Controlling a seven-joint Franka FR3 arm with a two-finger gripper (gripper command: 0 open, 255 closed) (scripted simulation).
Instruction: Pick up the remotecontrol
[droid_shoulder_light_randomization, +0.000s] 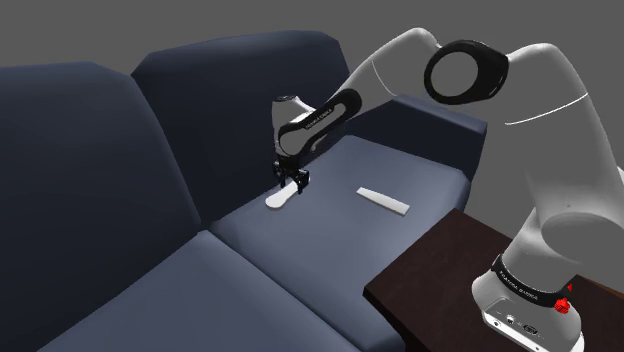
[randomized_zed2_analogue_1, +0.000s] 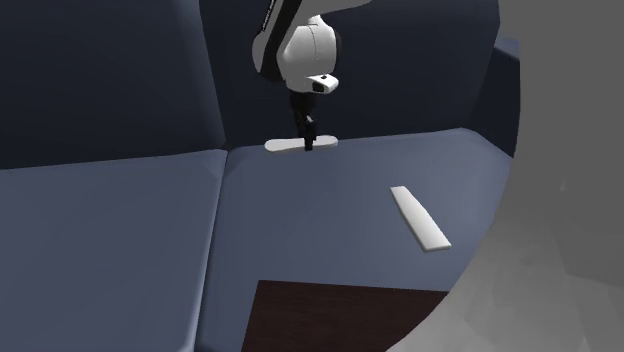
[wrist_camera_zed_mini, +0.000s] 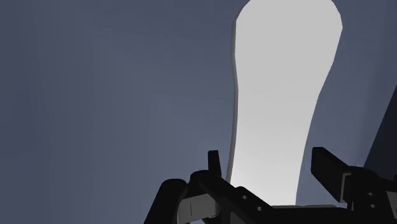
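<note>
half done: black two-finger gripper (wrist_camera_zed_mini: 267, 167) down over white elongated round-ended remote (wrist_camera_zed_mini: 280, 89) lying on dark blue sofa cushion (wrist_camera_zed_mini: 95, 95); fingers apart, straddling it, seemingly not clamped. closing and lift remain.

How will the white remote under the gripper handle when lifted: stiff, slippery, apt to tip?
Probably stiff and light: the remote lies thin and flat on the cushion. The open gripper straddles its narrow middle, so the wider end may dip.
</note>
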